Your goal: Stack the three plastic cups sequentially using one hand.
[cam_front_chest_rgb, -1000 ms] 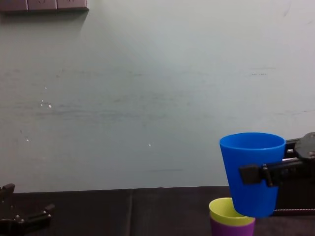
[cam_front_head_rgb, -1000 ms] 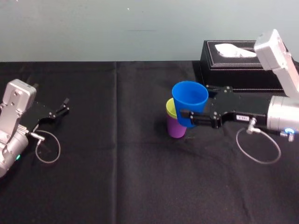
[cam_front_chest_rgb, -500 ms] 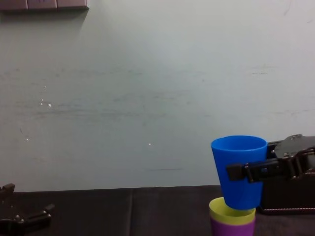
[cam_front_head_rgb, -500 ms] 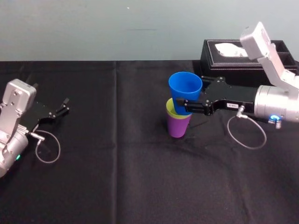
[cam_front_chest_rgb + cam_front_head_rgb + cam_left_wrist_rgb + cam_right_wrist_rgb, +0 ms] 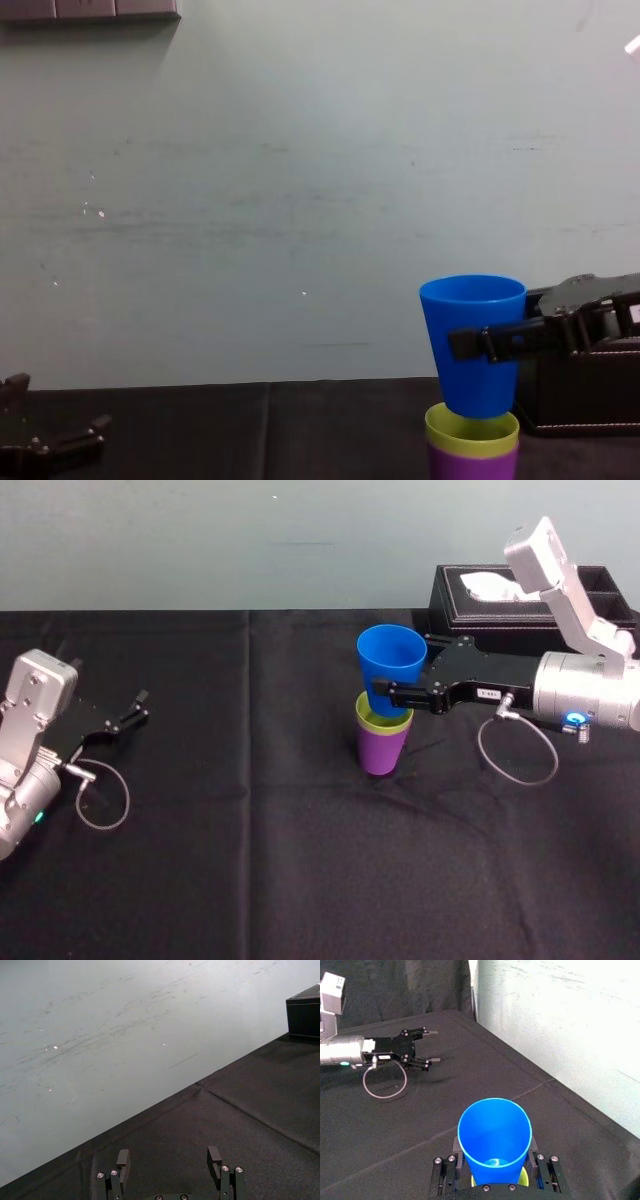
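Note:
The blue cup (image 5: pixel 390 665) hangs upright with my right gripper (image 5: pixel 386 694) shut on its lower wall. Its base sits right at the mouth of the yellow-green cup (image 5: pixel 374 718), which is nested in the purple cup (image 5: pixel 381 750) standing on the black table. From the chest, the blue cup (image 5: pixel 473 343) is centred over the yellow-green cup (image 5: pixel 472 431) and the purple cup (image 5: pixel 472 466), with one finger (image 5: pixel 482 342) across its side. In the right wrist view, the blue cup (image 5: pixel 494 1137) opens upward above a sliver of the yellow-green cup (image 5: pixel 524 1178). My left gripper (image 5: pixel 130 716) rests open at the far left.
A black tissue box (image 5: pixel 500 620) stands behind my right arm at the back right, seen also as the tissue box (image 5: pixel 585 400) from the chest. A wall bounds the far edge of the black tablecloth (image 5: pixel 250 860). My left gripper (image 5: pixel 168 1159) holds nothing.
My right gripper has carried the blue cup leftward and down, from beside the stack to directly over the yellow-green cup. The left arm has not moved.

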You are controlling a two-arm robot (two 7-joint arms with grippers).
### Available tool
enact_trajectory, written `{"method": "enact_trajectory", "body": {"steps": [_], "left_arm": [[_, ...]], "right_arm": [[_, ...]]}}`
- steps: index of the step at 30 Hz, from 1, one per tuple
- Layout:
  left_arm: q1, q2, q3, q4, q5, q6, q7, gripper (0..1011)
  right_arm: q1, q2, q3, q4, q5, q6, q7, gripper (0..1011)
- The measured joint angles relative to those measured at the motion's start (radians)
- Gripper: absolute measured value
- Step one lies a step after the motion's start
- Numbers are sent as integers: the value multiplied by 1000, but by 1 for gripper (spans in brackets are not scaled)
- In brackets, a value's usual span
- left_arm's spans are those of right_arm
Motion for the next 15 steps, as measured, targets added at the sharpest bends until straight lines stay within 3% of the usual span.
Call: {"method": "enact_trajectory", "body": {"steps": [15], "left_arm": [[0,0,0,0,0,0,0,1011]], "right_arm": [[12,-19,-17,57,0,-9,12,718]]}}
